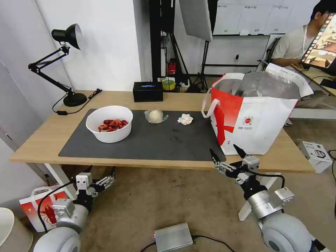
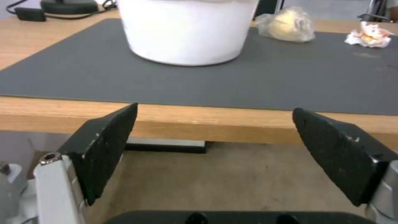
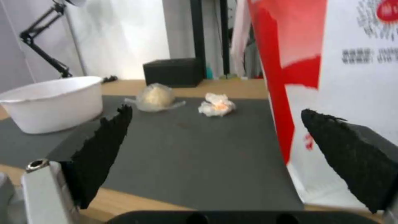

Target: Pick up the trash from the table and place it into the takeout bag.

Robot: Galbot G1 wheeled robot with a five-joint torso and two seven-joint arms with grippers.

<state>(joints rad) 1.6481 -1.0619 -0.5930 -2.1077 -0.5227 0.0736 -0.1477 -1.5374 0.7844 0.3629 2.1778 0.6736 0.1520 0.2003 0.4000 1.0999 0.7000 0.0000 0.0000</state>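
Two grippers are held in front of the near edge of the wide light-wood table [image 1: 45, 140] with its dark grey mat [image 1: 147, 143], both with fingers spread wide and holding nothing. In the head view the left gripper [image 1: 101, 170] sits at lower left and the right gripper [image 1: 225, 153] at lower centre-right, just in front of the large white-and-red takeout bag [image 1: 255, 122].

From above, the white round bowl [image 1: 109, 123] on the left of the mat shows its red crayfish shells; the left wrist view shows just its plain wall [image 2: 186, 31]. The right wrist view shows orange stains on the crumpled white tissue [image 3: 217, 105] and the clear plastic wad [image 3: 155, 97], which seems to wrap something pale yellow. Both lie mid-mat, between bowl and bag. Silver foil lines the bag's open mouth.
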